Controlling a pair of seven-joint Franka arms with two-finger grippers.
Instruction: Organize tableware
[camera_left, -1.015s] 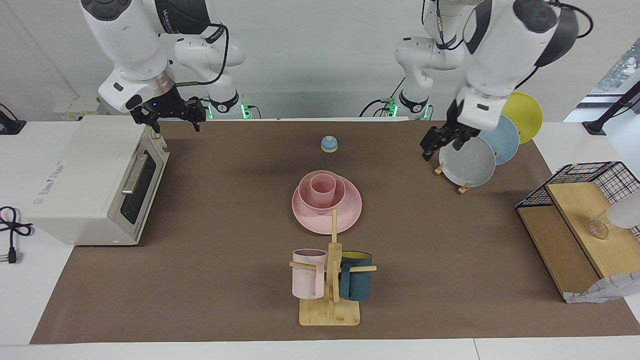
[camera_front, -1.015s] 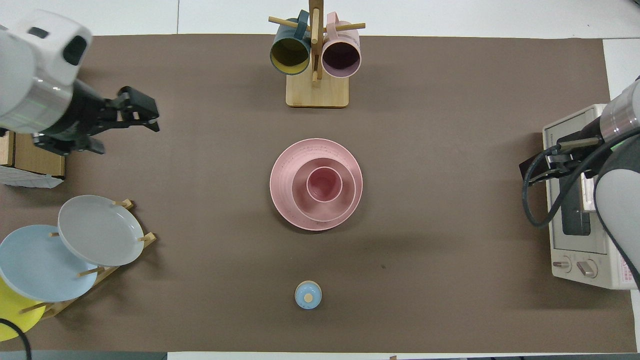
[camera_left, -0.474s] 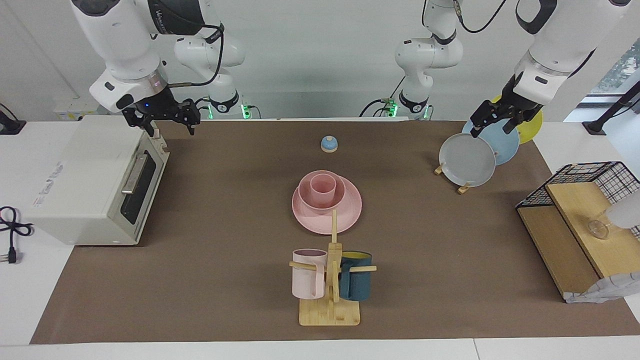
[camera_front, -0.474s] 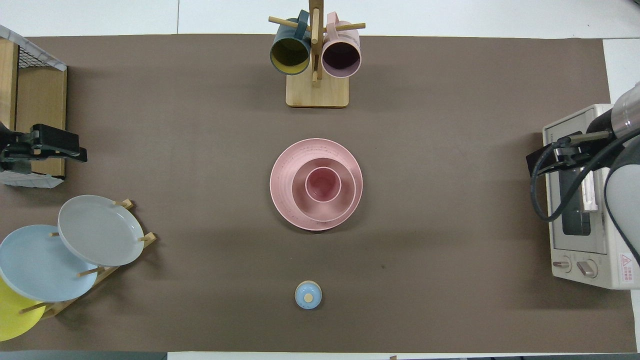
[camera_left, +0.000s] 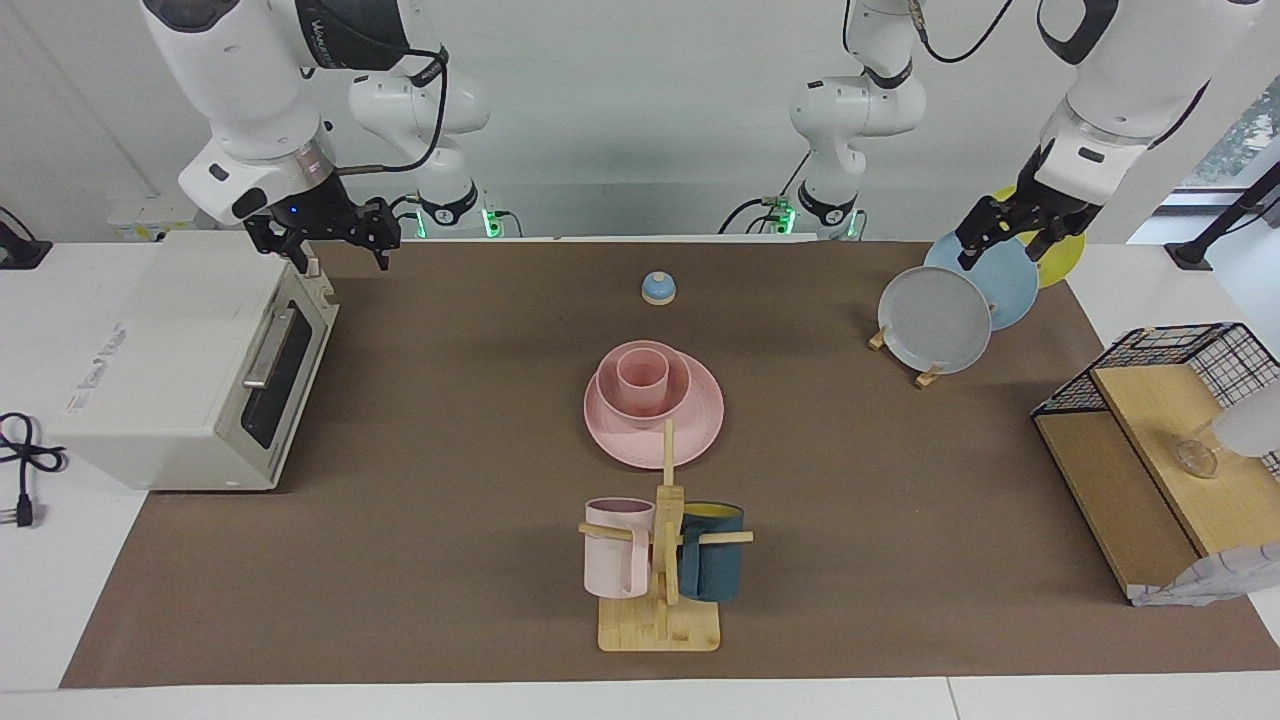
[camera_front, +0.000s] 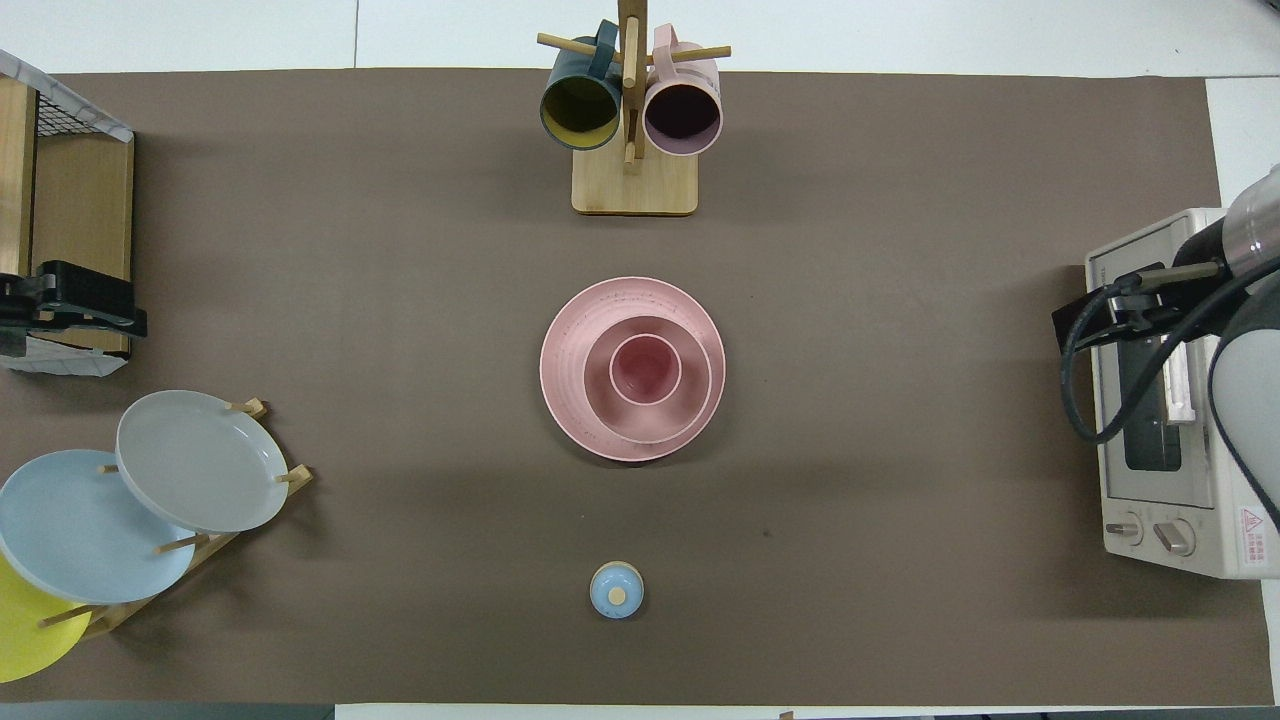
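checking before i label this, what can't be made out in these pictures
- Yellow plate: cut by the overhead edge; in the facing view the left end effector covers it.
- Pink plate: mug tree post hides part of it, facing view.
- Right end effector: fingers too small to read.

The plate lies at the middle of the mat, with the bowl on it and the cup standing in the bowl. The mug rack stands farther from the robots, by the mat's edge, a mug hung on each side. The bell sits nearer the robots, by the opposite edge. The plate rack occupies the corner at the left arm's end, the toaster oven the right arm's end.
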